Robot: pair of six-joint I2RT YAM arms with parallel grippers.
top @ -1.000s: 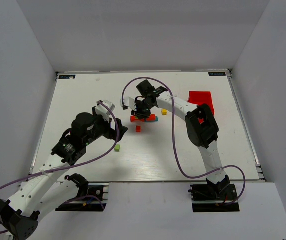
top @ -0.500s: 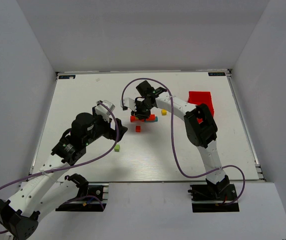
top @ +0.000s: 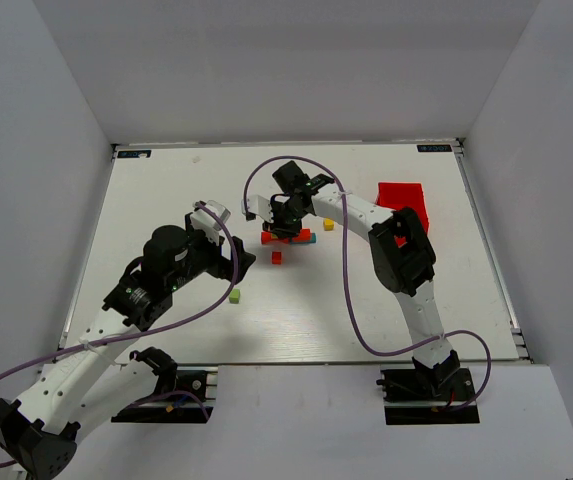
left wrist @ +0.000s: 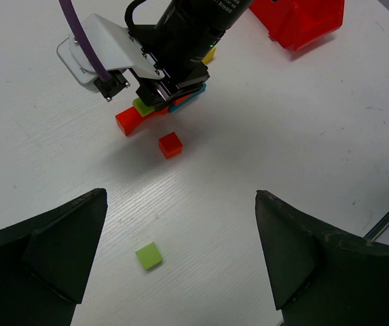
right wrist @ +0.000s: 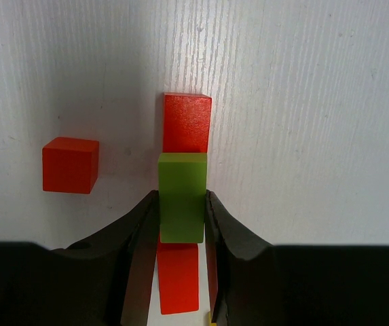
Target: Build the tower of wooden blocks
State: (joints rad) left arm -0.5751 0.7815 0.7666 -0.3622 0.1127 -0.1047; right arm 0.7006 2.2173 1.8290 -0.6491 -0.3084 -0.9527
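One lime-green wooden block (right wrist: 182, 180) pinched in right gripper (right wrist: 180, 204) over red wooden bar (right wrist: 187, 121). Best lowered square to bar, released gently; left gripper (left wrist: 180, 197) spread.

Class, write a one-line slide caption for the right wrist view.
Right end effector grips a lime-green wooden block above a long red wooden bar.

Inside a robotics lab's test cell, a left arm (top: 76, 360) and a right arm (top: 426, 315) stand bolted on black plates (top: 431, 385) at the near edge of a white desk (top: 166, 190), with purple cables (top: 351, 300) looping off their joints. Plain grey panels (top: 286, 70) wall the desk in on three sides. Small painted wood blocks (top: 276, 257) and a red plastic tray (top: 403, 198) lie on it.
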